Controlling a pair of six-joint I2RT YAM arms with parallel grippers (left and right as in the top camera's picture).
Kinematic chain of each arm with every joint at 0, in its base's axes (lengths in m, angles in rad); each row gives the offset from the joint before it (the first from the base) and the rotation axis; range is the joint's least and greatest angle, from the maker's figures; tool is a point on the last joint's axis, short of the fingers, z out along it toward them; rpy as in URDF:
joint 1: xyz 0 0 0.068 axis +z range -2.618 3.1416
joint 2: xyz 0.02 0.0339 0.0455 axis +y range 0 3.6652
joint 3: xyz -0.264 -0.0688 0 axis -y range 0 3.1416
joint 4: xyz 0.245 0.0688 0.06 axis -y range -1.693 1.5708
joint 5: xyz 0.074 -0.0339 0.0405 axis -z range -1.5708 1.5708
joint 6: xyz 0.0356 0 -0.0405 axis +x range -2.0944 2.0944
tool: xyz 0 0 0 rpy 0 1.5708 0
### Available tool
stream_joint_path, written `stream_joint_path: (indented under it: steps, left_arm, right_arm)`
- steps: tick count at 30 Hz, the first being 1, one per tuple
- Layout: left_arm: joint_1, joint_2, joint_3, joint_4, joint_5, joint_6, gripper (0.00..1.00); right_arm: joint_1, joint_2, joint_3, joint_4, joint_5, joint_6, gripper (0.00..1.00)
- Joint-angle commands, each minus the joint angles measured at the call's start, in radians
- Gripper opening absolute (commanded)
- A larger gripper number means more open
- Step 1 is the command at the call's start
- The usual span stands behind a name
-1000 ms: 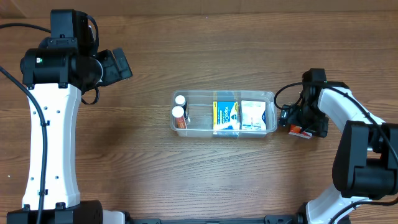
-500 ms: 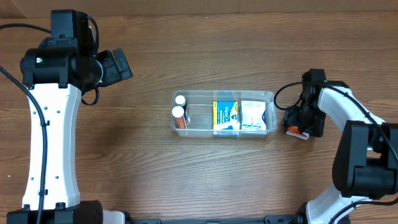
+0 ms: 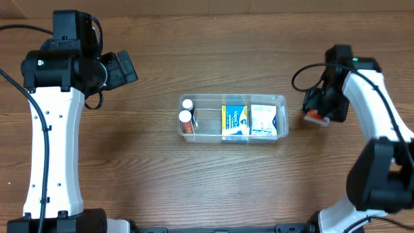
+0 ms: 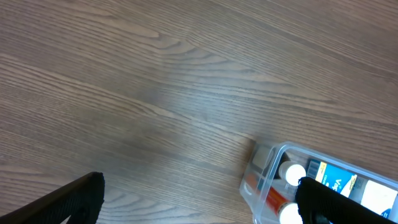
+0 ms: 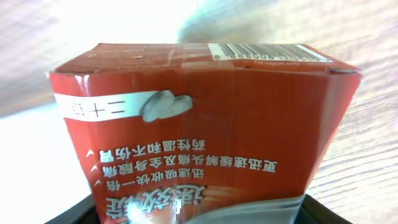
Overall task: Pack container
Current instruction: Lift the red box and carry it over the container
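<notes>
The clear plastic container (image 3: pixel 279 100) sits mid-table and holds two white-capped bottles (image 3: pixel 186 116), a blue-and-yellow box (image 3: pixel 235 121) and a white packet (image 3: pixel 264 120). My right gripper (image 3: pixel 315 116) is shut on a red box (image 5: pixel 199 130) with white Chinese print and holds it above the table just right of the container. The box fills the right wrist view. My left gripper (image 4: pixel 199 205) is open and empty, high at the far left; its view shows the container's left end (image 4: pixel 264 171) with the bottles (image 4: pixel 292 173).
The wood-grain table (image 3: pixel 162 175) stretches around the container. The left arm's white body (image 3: pixel 55 149) stands along the left side, and the right arm (image 3: pixel 372 110) with its black cable reaches in from the right.
My right gripper has lifted the red box off the table and moved it up and slightly toward the table's far side, away from the table surface. The left arm has not moved.
</notes>
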Motion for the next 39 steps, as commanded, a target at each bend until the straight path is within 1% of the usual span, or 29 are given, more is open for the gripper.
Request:
stream_joint_path:
  steps: [1, 3, 6, 10, 13, 19, 23, 32, 39]
  left_arm:
    - [0.003, 0.001, 0.006, 0.001, -0.011, 0.019, 1.00]
    - [0.003, 0.001, 0.006, 0.001, -0.011, 0.019, 1.00]
    - [0.003, 0.001, 0.006, 0.000, -0.011, 0.019, 1.00]
    - [0.003, 0.001, 0.006, 0.001, -0.011, 0.019, 1.00]
    - [0.003, 0.001, 0.006, 0.001, -0.010, 0.019, 1.00]
    - [0.003, 0.001, 0.006, 0.000, -0.011, 0.019, 1.00]
    - [0.003, 0.001, 0.006, 0.001, -0.011, 0.019, 1.00]
    - [0.003, 0.001, 0.006, 0.005, -0.011, 0.019, 1.00]
    - [0.003, 0.001, 0.006, 0.008, -0.011, 0.019, 1.00]
  right_arm:
    - [0.062, -0.189, 0.105, -0.002, -0.114, -0.002, 0.69]
    - [0.117, -0.265, 0.114, 0.018, -0.125, -0.002, 0.69]
    - [0.203, -0.330, 0.114, 0.038, -0.126, -0.005, 0.69]
    - [0.295, -0.330, 0.103, 0.032, -0.121, 0.024, 0.69]
    - [0.336, -0.288, 0.068, 0.036, -0.119, 0.035, 0.69]
    - [0.345, -0.192, -0.065, 0.121, -0.127, 0.056, 0.69]
    - [0.345, -0.139, -0.120, 0.164, -0.147, 0.053, 0.69]
    - [0.345, -0.012, -0.134, 0.172, -0.149, 0.048, 0.69]
    - [0.345, 0.005, -0.134, 0.171, -0.149, 0.045, 0.70]
